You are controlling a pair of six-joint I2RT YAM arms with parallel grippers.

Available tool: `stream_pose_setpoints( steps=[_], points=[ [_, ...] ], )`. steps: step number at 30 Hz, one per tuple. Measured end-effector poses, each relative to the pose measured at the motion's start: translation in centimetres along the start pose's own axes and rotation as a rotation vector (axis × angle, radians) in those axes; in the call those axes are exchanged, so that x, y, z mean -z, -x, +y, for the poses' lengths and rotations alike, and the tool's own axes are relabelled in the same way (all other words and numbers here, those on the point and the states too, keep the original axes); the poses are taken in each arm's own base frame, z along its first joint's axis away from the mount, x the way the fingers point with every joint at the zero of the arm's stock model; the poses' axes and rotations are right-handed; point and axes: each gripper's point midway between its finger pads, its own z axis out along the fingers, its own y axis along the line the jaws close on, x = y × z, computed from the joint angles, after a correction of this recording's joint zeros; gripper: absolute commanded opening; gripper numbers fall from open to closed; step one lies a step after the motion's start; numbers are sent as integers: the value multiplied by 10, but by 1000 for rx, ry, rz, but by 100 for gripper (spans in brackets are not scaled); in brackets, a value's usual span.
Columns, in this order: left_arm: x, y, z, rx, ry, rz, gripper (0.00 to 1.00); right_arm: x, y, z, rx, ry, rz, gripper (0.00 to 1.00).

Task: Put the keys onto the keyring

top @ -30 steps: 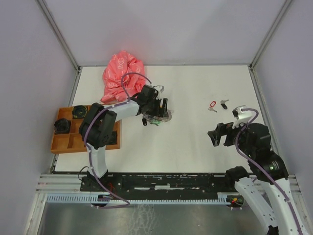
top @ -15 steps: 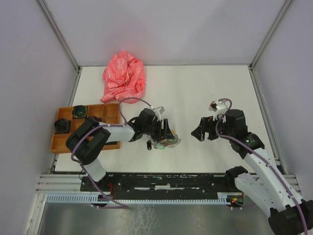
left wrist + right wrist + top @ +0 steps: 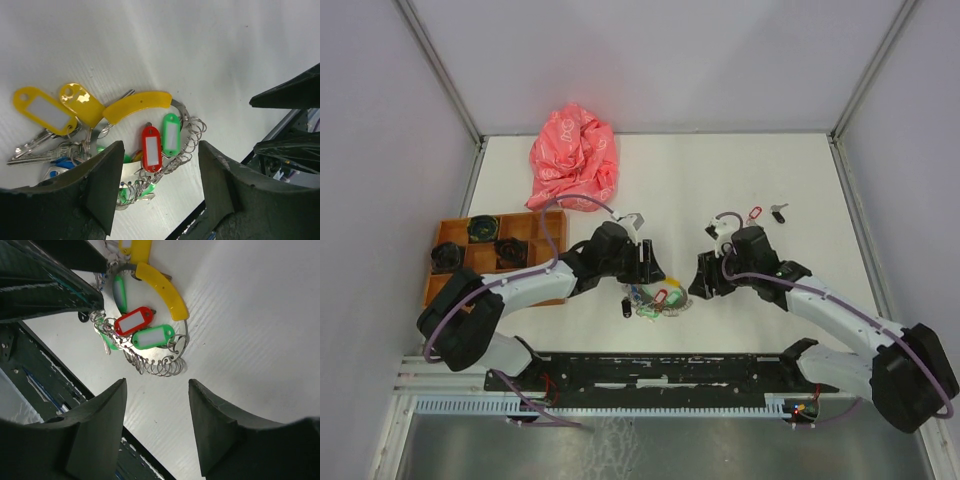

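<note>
The keyring [image 3: 656,298] is a wire ring with a yellow curved grip, many small rings and red, green and yellow tags. It lies on the white table near the front centre. It also shows in the left wrist view [image 3: 150,145] and the right wrist view [image 3: 145,335]. My left gripper [image 3: 650,268] is open and empty just behind the keyring's left side [image 3: 160,192]. My right gripper [image 3: 703,282] is open and empty just right of the keyring [image 3: 157,432]. The red-headed key [image 3: 754,214] and the black-headed key [image 3: 779,211] lie side by side at the back right, apart from both grippers.
A crumpled pink bag [image 3: 573,155] lies at the back left. An orange compartment tray [image 3: 448,291] with black parts stands at the left edge. The black base rail [image 3: 650,368] runs along the table's front edge.
My left gripper has moved from near the pink bag toward the front centre, the keyring coming with it, and now stands open over it. My right arm has swung left to the keyring.
</note>
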Motion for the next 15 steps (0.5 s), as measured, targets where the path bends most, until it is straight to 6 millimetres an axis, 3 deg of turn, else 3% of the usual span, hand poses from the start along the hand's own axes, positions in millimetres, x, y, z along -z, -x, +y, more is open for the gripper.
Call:
stream_pose_setpoints(
  steps=[11, 15],
  points=[
    [3, -12, 24, -64, 99, 41, 64, -34, -53, 2, 79, -66, 198, 53],
    [0, -19, 34, -75, 130, 68, 61, -43, -66, -2, 104, -109, 249, 45]
  ],
)
